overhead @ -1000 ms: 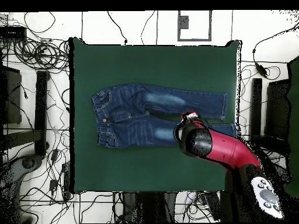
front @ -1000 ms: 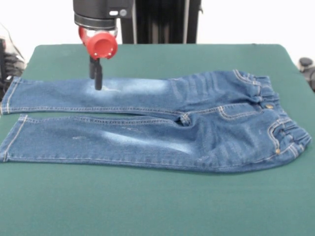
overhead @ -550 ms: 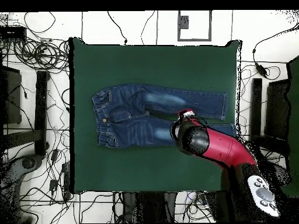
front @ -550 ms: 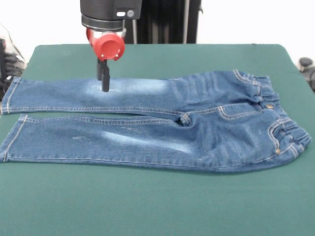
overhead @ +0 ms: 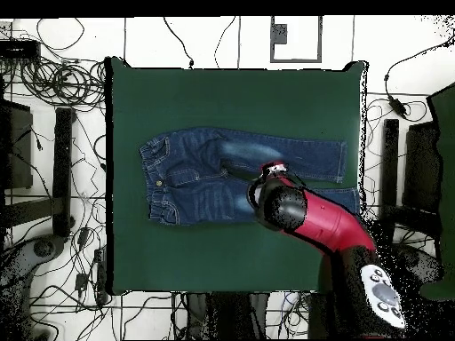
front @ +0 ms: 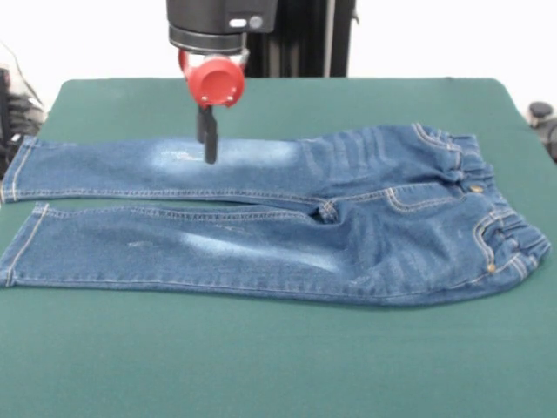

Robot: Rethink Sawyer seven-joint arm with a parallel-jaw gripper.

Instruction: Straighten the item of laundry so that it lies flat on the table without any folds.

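- Desk [front: 278,366]: dark green felt-like cloth, far wider than the garment on it; bare green shows on all sides of the denim.
- Jeans [front: 287,235]: small blue denim pair with orange stitching, lying spread across the middle of the desk. In the front view the two leg hems sit at the left, the gathered elastic waistband at the right. Pale faded patches run along both legs. The legs lie side by side, close together, with a thin green gap between them toward the hems. Slight creasing shows near the crotch and waistband.
- Claw [front: 207,146]: dark tips below a red cylindrical wrist piece, hanging over the far leg at its faded patch. The tips stand open, with no cloth seen between them; whether they touch the denim cannot be told.
- Arm [overhead: 324,226]: red and black, seen from overhead crossing one leg of the jeans.
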